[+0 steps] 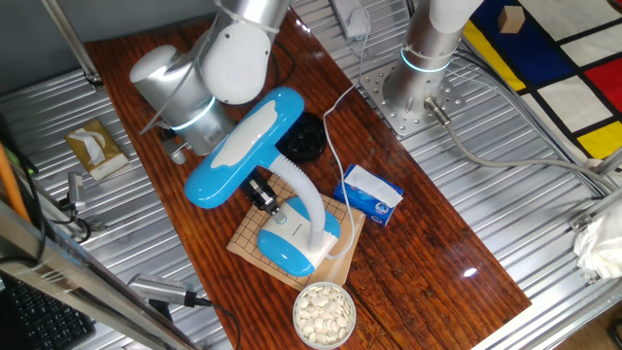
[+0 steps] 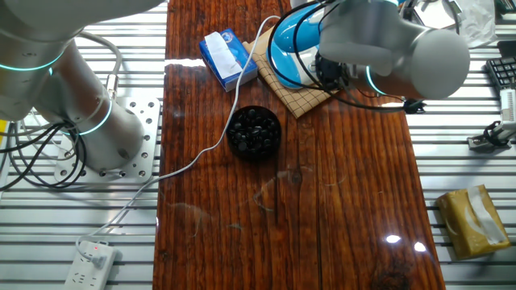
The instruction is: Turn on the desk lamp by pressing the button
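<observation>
The desk lamp has a long bright-blue head [image 1: 243, 146], a pale curved neck [image 1: 308, 199] and a light-blue and white base [image 1: 290, 245]. The base stands on a checkered mat [image 1: 251, 233]. My gripper [image 1: 267, 200] is under the lamp head, pointing down at the near end of the base. I cannot tell whether it touches the base, and its fingertips do not show a gap or contact. In the other fixed view my arm [image 2: 387, 40] covers most of the lamp [image 2: 284, 50]. No light shows from the lamp.
A small blue-and-white box [image 1: 371, 192] lies right of the lamp. A bowl of white pieces [image 1: 324, 313] stands in front of the mat. A black bowl of dark pieces [image 2: 254, 130] is behind the lamp. A white cable [image 2: 193, 161] runs to a power strip [image 2: 89, 262].
</observation>
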`<state>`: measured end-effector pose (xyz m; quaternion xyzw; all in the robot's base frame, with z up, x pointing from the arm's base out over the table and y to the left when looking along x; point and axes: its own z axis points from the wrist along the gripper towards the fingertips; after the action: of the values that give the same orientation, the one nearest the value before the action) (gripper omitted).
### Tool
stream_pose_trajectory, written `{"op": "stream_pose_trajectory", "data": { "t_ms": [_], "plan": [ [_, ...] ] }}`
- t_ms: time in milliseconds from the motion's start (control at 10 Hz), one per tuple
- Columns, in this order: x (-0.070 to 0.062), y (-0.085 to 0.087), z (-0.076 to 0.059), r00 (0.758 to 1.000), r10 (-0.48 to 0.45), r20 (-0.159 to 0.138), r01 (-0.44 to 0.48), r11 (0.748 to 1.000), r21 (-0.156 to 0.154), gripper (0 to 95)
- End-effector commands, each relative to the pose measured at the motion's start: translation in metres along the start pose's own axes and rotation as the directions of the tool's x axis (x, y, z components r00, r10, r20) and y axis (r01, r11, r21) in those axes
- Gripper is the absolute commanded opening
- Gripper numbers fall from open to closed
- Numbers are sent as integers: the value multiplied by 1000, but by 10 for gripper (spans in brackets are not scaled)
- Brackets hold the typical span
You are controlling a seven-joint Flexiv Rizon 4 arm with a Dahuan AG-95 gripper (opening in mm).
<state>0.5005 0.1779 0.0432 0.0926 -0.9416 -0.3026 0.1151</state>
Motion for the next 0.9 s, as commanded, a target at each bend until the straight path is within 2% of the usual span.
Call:
{"op": "stream_pose_trajectory", "data": {
  "t_ms": [100,600,900],
  "plan": [
    [-1,-2,4,1000,1,5,-1,1000,3,0],
    [-1,-2,3,1000,-2,4,2,1000,-1,0],
    [0,6,-12,1000,3,1,-3,1000,3,0]
  ]
}}
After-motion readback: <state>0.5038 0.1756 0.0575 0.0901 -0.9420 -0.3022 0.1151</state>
